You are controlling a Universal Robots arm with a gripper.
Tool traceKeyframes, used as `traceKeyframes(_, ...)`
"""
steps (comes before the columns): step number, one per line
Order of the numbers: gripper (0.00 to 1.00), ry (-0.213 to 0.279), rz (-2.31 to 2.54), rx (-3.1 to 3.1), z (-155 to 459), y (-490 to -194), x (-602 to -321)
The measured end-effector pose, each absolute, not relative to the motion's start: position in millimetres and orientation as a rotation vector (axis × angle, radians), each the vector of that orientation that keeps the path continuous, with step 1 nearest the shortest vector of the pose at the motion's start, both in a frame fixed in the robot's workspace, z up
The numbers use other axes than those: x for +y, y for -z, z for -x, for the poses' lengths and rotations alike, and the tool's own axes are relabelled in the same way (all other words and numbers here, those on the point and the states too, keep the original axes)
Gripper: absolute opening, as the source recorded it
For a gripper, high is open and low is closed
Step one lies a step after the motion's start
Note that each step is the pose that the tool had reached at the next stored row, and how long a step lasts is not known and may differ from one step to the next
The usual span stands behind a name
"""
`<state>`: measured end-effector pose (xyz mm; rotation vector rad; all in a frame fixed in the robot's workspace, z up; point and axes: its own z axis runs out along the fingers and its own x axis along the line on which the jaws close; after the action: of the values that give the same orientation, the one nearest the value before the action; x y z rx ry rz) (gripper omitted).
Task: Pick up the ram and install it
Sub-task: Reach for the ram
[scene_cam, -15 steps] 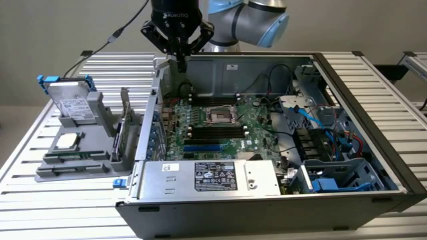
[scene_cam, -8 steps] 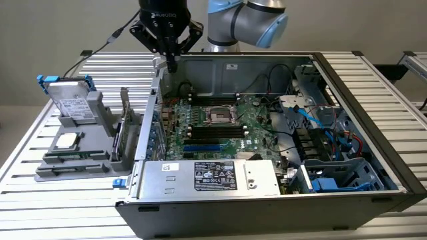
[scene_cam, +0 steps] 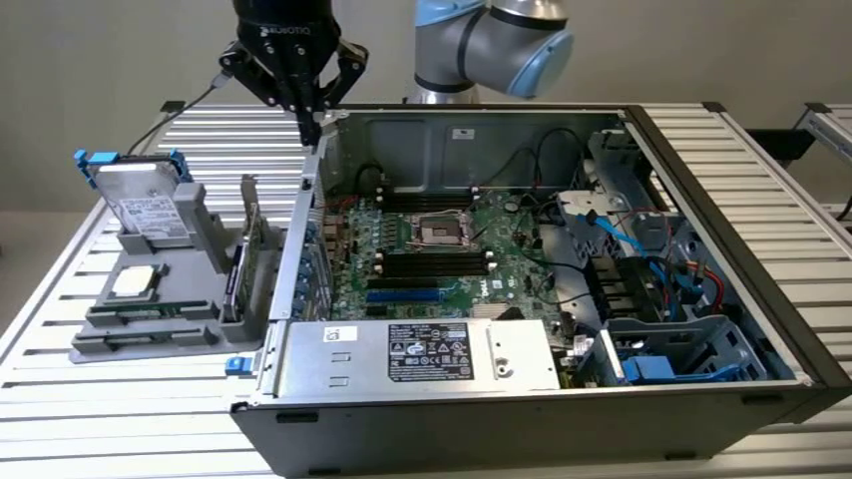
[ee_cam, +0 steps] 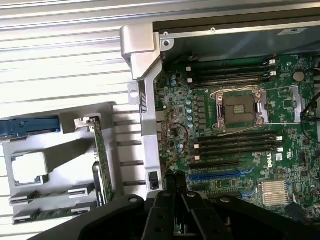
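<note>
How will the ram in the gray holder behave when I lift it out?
The ram sits edge-up in a gray holder slot: probably a thin, stiff board, light for its length. Its long green face shows, but it may tilt or slip if gripped off-centre.

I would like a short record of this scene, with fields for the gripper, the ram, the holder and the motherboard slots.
gripper: shut, holding nothing, above the back corner of the case at the exterior view's left
ram: in the holder's front slots, not picked up
holder: grey, outside the case, at the exterior view's left
black slots: on the motherboard, appear empty
</note>
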<state>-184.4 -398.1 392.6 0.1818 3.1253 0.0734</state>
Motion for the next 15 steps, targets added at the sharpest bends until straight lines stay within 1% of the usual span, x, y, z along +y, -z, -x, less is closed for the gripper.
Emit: traceKeyframes(15,0.10,-0.073,-0.179,3.130,252.6,-392.0,-398.0)
